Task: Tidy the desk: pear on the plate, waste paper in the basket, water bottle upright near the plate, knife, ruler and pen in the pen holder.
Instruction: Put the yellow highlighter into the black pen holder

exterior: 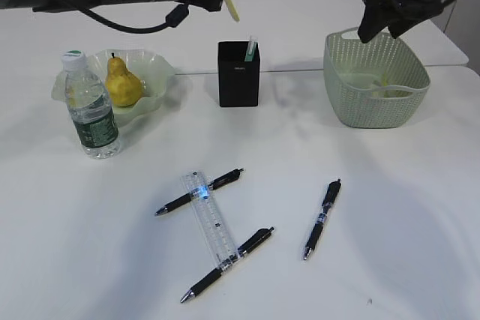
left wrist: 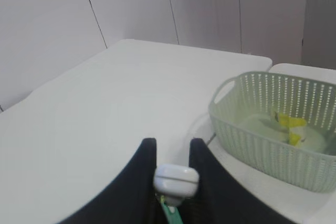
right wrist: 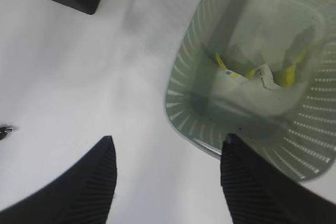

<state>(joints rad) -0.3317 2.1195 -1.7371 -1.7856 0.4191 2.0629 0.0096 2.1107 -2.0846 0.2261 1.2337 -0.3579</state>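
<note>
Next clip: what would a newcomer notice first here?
Front and centre, the clear ruler lies across two of the three black pens scattered on the table. At the left, the pear sits on the plate with the bottle upright beside it. At the right, the basket holds the yellow and white paper.

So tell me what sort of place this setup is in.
Most likely a lab or office staged as a desk: a plain white table against bare pale wall panels, with desk items laid out on it, pens, a clear ruler and a black pen holder.
</note>
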